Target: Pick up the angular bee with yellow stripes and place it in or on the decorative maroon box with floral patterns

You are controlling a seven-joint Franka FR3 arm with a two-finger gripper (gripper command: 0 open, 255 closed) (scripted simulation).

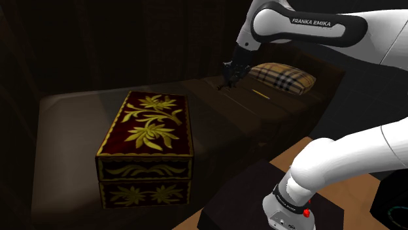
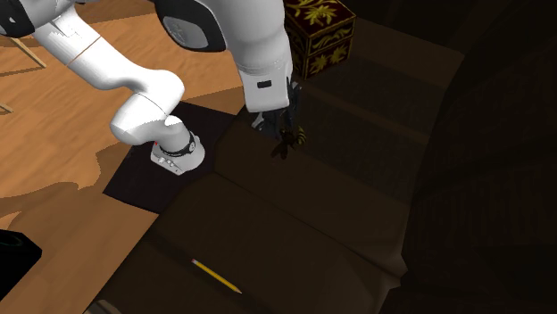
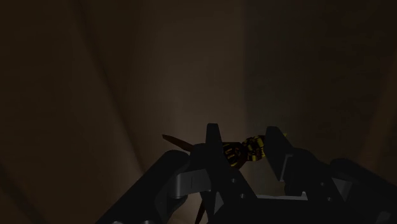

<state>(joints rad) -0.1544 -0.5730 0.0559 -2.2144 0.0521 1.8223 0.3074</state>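
The hand pinches the bee between its two fingers, well away from the box. It should hold tight, rise higher than the box's top, go over slowly, then set the bee on top.

The arm is glossy white, with rounded links and dark joints. White lettering reading "FRANKA EMIKA" runs along a black band. Its grey base carries a small red button. The gripper is all black and angular.
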